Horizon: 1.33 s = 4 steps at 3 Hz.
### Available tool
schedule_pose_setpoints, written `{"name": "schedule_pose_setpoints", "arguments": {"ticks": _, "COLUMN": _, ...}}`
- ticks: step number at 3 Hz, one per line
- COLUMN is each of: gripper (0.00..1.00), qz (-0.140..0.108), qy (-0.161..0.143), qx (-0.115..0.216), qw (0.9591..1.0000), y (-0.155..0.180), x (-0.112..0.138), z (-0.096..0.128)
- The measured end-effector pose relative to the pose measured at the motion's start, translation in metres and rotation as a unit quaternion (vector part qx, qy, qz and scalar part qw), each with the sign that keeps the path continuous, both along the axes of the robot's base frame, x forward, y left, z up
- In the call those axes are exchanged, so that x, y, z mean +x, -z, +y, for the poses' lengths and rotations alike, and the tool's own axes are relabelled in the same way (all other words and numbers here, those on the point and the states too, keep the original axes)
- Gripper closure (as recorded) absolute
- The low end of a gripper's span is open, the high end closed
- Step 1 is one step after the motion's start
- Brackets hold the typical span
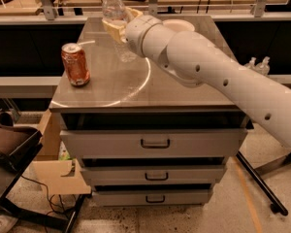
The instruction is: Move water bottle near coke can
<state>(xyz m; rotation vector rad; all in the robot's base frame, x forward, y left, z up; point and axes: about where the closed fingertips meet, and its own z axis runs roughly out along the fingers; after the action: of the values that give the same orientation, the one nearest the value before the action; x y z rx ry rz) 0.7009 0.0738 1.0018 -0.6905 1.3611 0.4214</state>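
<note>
The water bottle [115, 13] is a clear ribbed bottle with a white cap, held upright and lifted above the back of the cabinet top [136, 81]. My gripper [117, 28] is shut on the bottle's middle; its pale fingers [112, 30] wrap the body. The white arm reaches in from the right and hides the bottle's right side. The coke can [75, 64] is red-orange with a silver top. It stands upright near the cabinet's left edge, to the left of the bottle and nearer the front.
A white bowl [178, 25] sits at the back right of the top, partly behind the arm. Grey drawers [155, 142] are below. Two small clear bottles [258, 65] stand at the right. A brown chair [9, 140] and cardboard [56, 174] are at lower left.
</note>
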Motion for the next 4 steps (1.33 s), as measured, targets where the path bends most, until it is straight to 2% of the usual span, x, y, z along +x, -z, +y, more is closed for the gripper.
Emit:
{"name": "schedule_pose_setpoints", "arguments": {"ticks": 1, "gripper": 1.00, "qz": 0.028, "qy": -0.007, "qx": 0.026, "qw": 0.9993, "y": 0.004, "x": -0.007, "z": 0.004}}
{"name": "schedule_pose_setpoints", "arguments": {"ticks": 2, "gripper": 1.00, "qz": 0.042, "qy": -0.007, "qx": 0.036, "qw": 0.9984, "y": 0.008, "x": -0.013, "z": 0.007}}
{"name": "schedule_pose_setpoints", "arguments": {"ticks": 3, "gripper": 1.00, "qz": 0.041, "qy": -0.005, "qx": 0.053, "qw": 0.9977, "y": 0.021, "x": -0.013, "z": 0.002}}
{"name": "schedule_pose_setpoints", "arguments": {"ticks": 4, "gripper": 1.00, "qz": 0.033, "qy": -0.013, "qx": 0.077, "qw": 0.9964, "y": 0.034, "x": -0.017, "z": 0.012}}
